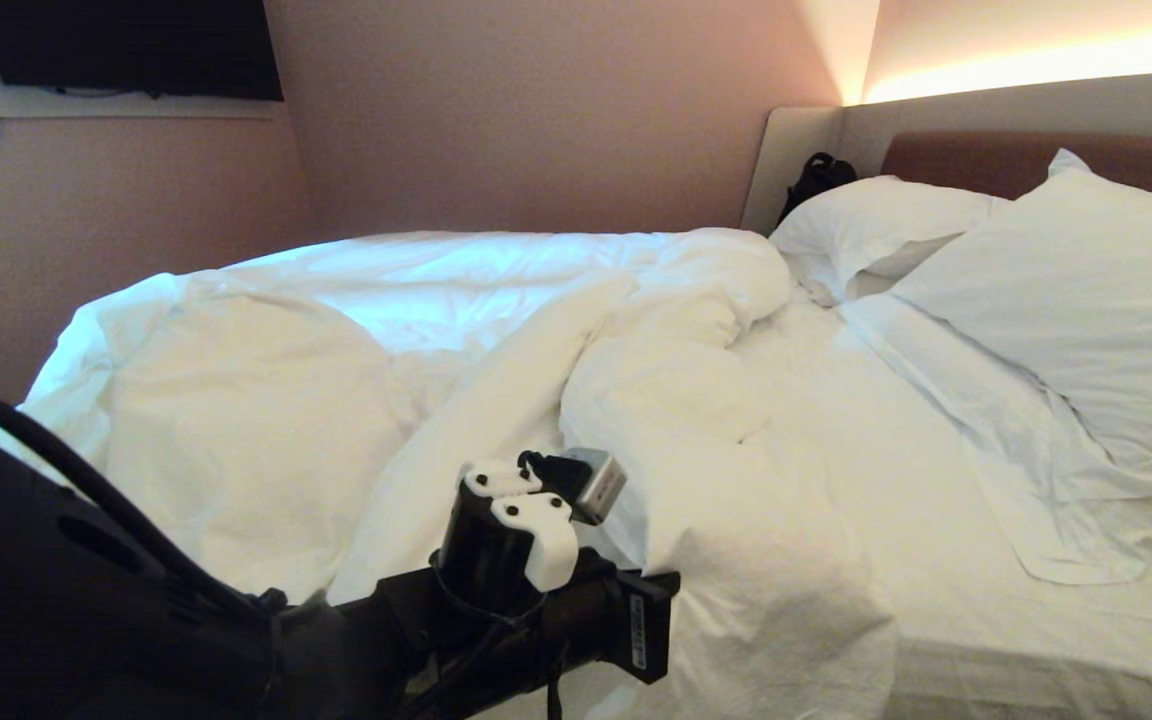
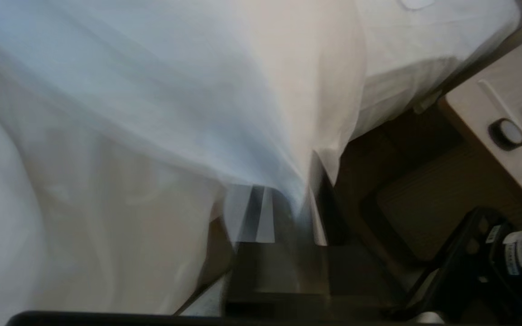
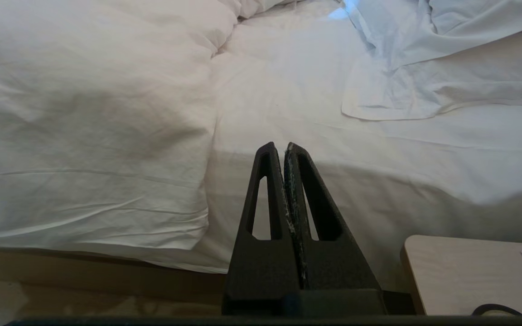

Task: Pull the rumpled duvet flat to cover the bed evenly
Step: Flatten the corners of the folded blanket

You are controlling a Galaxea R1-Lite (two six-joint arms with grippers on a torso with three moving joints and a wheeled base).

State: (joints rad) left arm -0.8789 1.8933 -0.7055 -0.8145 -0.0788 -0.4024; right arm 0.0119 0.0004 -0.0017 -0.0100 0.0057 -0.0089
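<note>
Duvet (image 2: 152, 113) edge in left pincer (image 2: 288, 199)

— What does the left arm (image 1: 496, 600) look like?
— Black casing with white clips, a black cable along it (small silver camera block just right of the clips).
— The right gripper (image 3: 285, 147)?
— Two black slotted tapering fingers.

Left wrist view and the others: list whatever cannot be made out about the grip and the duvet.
- Left gripper: in the left wrist view, motion blur and draped duvet cloth smear the jaws; how much cloth they hold is unclear.
- Head view: the left arm's wrist hides the jaws entirely.
- Duvet's far edge: glare washes it out in the head view.
- Bed foot end: cut off by the head view's left edge.
- Right gripper: shut, empty, outside the head view.
</note>
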